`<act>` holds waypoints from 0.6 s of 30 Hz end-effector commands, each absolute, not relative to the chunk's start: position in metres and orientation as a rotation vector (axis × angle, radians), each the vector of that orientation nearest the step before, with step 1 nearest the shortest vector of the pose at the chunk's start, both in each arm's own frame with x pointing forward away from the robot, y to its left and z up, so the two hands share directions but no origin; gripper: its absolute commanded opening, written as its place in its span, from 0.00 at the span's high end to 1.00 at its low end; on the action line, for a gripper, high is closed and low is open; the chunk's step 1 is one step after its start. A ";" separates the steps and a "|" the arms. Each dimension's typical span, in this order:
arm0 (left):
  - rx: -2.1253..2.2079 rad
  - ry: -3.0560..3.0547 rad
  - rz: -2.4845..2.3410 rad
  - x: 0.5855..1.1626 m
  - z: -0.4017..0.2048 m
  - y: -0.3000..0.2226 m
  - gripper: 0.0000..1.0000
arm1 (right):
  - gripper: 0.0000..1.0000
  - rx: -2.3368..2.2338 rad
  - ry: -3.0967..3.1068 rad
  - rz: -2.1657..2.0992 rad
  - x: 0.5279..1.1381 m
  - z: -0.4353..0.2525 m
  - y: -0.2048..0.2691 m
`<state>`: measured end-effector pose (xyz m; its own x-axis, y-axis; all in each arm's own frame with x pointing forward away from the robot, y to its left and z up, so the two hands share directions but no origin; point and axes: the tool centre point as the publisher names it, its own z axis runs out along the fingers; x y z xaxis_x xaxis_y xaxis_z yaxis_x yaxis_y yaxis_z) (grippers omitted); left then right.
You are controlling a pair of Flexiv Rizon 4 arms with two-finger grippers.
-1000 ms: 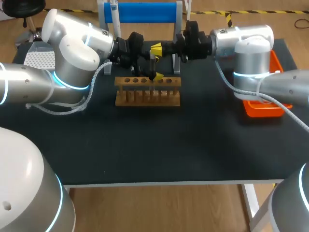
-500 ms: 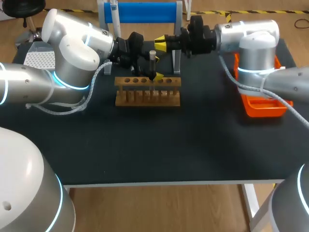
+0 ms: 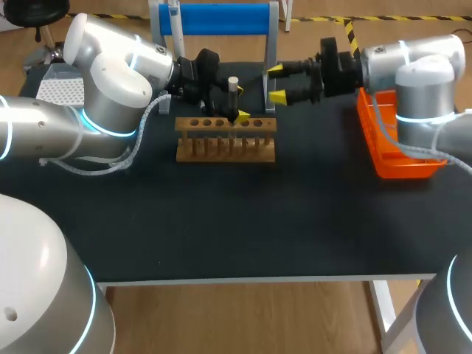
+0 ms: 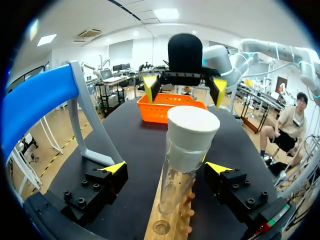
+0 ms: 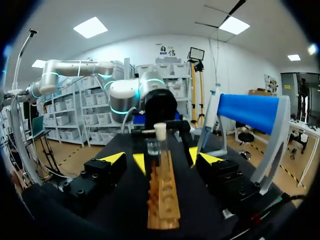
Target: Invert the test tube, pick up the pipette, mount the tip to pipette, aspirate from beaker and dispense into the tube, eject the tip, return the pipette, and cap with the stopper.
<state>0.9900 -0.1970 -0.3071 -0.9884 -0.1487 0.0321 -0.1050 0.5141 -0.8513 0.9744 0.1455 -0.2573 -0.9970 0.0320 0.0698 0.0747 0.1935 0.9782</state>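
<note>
Black tabletop (image 3: 221, 221) as the work surface. Left gripper (image 4: 167, 169): jaws are spread wide, with one finger on each side of the test tube (image 4: 177, 180). No contact is seen on either side, so nothing is gripped. Tube is seated upright in a hole near the middle of the wooden rack (image 3: 225, 140) and is closed with a white stopper (image 4: 192, 127). Right gripper (image 3: 276, 83): jaws are likewise released and empty. It is held above the table to the right of the tube, fingertips pointed toward it, apart from the stopper. Rack and tube are seen straight ahead of it in the right wrist view. Blue-barred stand (image 3: 214, 18) is placed behind the rack, one leg just beside the right gripper's fingertips. Orange tray (image 3: 402, 166) is set near the table's right edge, under the right arm. White perforated box (image 3: 55, 88) is partly hidden behind the left arm.
</note>
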 end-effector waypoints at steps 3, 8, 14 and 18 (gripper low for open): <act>-0.225 2.697 -1.510 0.991 -0.307 -0.197 0.00 | 0.00 -0.158 -2.453 -1.932 0.960 -0.268 0.133; -0.225 2.697 -1.510 0.991 -0.307 -0.197 0.00 | 0.00 -0.158 -2.453 -1.932 0.960 -0.268 0.133; -0.225 2.697 -1.510 0.991 -0.307 -0.197 0.00 | 0.00 -0.158 -2.453 -1.932 0.960 -0.268 0.133; -0.258 2.671 -1.517 0.990 -0.306 -0.187 0.00 | 0.00 -0.158 -2.453 -1.932 0.960 -0.268 0.133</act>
